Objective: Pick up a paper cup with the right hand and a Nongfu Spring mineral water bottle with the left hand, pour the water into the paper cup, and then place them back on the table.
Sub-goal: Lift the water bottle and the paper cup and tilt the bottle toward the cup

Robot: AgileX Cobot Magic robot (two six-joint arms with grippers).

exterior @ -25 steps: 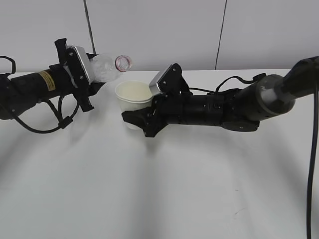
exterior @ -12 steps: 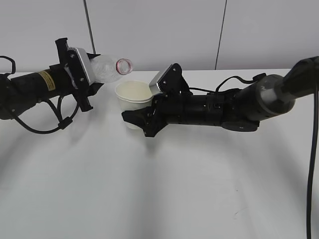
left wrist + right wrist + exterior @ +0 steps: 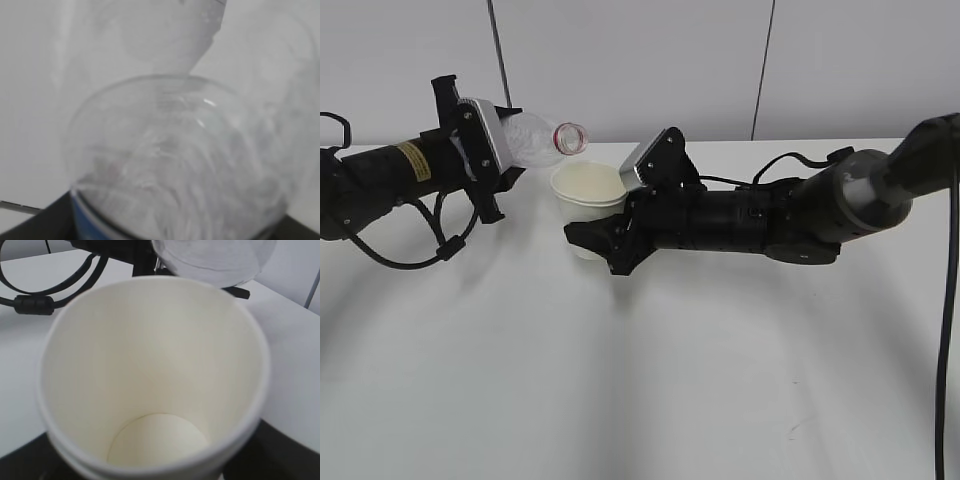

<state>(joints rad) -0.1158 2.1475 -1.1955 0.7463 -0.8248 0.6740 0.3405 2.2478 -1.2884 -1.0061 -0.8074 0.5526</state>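
The clear Nongfu Spring mineral water bottle point(image 3: 535, 138) lies tilted almost flat above the table, its red-ringed open mouth just over the far left rim of the paper cup point(image 3: 588, 195). My left gripper point(image 3: 498, 150) is shut on the bottle's body, which fills the left wrist view point(image 3: 180, 165). My right gripper point(image 3: 595, 218) is shut on the cream paper cup, holding it upright just above the white table point(image 3: 620, 380). In the right wrist view the cup point(image 3: 150, 355) looks dry inside, with the bottle mouth point(image 3: 215, 260) above its far rim. No stream of water shows.
A black cable loop point(image 3: 420, 255) hangs from the left arm down to the tabletop. Another cable point(image 3: 950, 300) drops along the right edge. A grey wall stands close behind the table's far edge.
The bottle has tipped a little further, its mouth sinking closer to the cup's rim. The right arm and cup have stayed put.
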